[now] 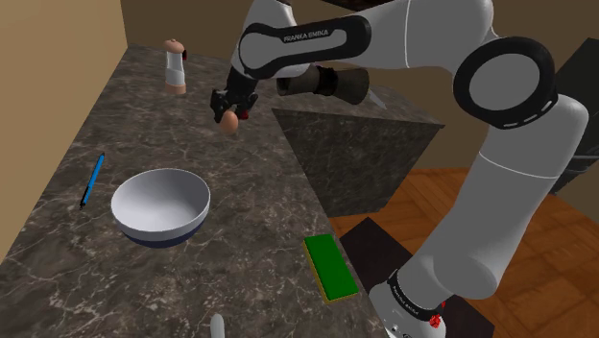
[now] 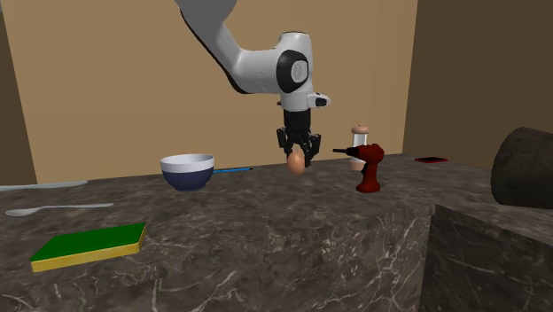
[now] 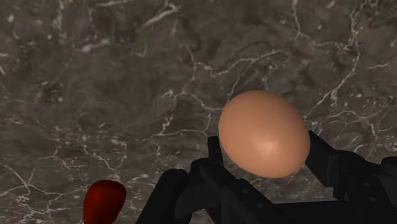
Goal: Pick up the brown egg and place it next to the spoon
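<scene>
Over the far half of the dark marbled table (image 1: pixel 240 216), the black tool (image 1: pixel 228 106) hangs point-down from the white arm, its two fingers pinching a brown egg (image 1: pixel 229 121) between them. From the wrist view the tool (image 3: pixel 266 151) has a finger pressed to each side of the egg (image 3: pixel 264 132), with the veined table (image 3: pixel 127 83) behind it. Seen in the second exterior view, the tool (image 2: pixel 299 152) holds the egg (image 2: pixel 296 164) a little clear of the table (image 2: pixel 266 239), as far as I can judge.

Just beside the tool stands a red drill (image 2: pixel 369 168), upright on its base, and a bit of the same red (image 3: pixel 104 200) shows near the fingers in the wrist view. Close behind the drill is a pale grinder (image 2: pixel 358 137), which sits near the table's far corner (image 1: pixel 175 65) in the shoulder view.

Further out, toward the second exterior view's left, a bowl (image 2: pixel 187 177), white inside and dark blue outside, rests on the table (image 1: pixel 160 173). A blue pen (image 1: pixel 91 180) lies near it on the side away from the arm (image 2: pixel 232 169).

Well apart from the egg, at the table's near end, lies a green sponge (image 1: pixel 331 267) with a yellow underside (image 2: pixel 89 245). The grey spoon (image 2: pixel 55 209) lies flat near the sponge, and its pale tip (image 1: pixel 217 326) pokes in at the shoulder view's lower edge.
</scene>
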`<state>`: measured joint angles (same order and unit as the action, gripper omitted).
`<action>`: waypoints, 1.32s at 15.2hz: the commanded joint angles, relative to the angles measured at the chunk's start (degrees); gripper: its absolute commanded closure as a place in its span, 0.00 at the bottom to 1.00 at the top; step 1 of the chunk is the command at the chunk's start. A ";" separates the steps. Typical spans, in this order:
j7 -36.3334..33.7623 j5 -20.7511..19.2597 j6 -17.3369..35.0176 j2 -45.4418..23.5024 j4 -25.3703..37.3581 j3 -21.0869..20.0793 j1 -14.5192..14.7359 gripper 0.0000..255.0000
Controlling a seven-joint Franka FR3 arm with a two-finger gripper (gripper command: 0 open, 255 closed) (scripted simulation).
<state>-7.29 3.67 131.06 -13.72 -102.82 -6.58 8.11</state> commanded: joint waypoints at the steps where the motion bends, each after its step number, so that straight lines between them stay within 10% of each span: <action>1: -0.10 -0.02 -1.51 0.43 1.07 -0.01 0.00 1.00; 20: -2.76 -0.46 -12.41 5.52 7.05 -0.69 1.03 1.00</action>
<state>-9.28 3.32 118.48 -9.26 -94.60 -6.99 8.70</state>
